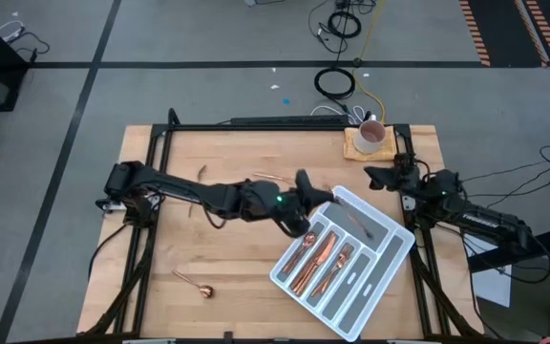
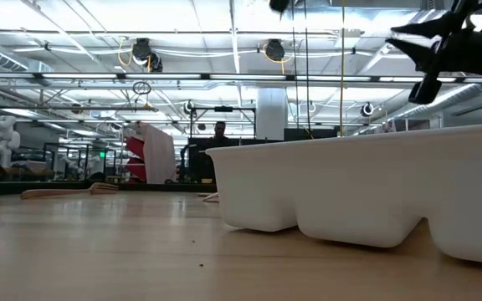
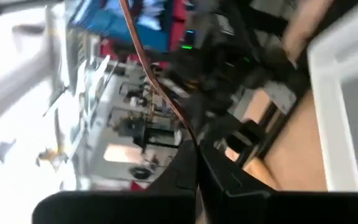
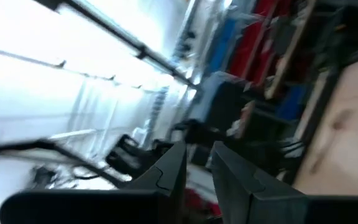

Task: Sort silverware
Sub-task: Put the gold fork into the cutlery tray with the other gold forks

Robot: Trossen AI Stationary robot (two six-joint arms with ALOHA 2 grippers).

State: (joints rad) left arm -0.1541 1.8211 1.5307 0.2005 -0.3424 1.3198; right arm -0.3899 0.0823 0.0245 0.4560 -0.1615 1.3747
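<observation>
Lying mostly inside the grey-white tray [image 1: 386, 256], which sits slanted on the wooden table [image 1: 218, 248]: thin copper-coloured silverware [image 1: 321, 258], shiny, each piece much shorter than the tray. Packed side by side in the long compartments on the tray's left part. One copper spoon [image 1: 193, 283] left alone on the table, well apart from the tray, to its left and near the front edge.

Hanging just over the tray's far left corner: left gripper [image 1: 306, 183], fingers [image 3: 213, 171] pressed together on a thin copper piece [image 3: 157, 81], which sticks out forward from between them. In the high view this piece hard to make out.

Waiting beyond the tray's right far side, by the table's right edge: right gripper [image 1: 375, 178], fingers [image 4: 166, 168] only narrowly apart, holding nothing.

Standing further back from the tray, at the table's far right corner: white cup [image 1: 371, 135] on a small wooden board [image 1: 354, 146].

Blocking much of the low view's right half: white wall of the tray [image 2: 366, 188].
</observation>
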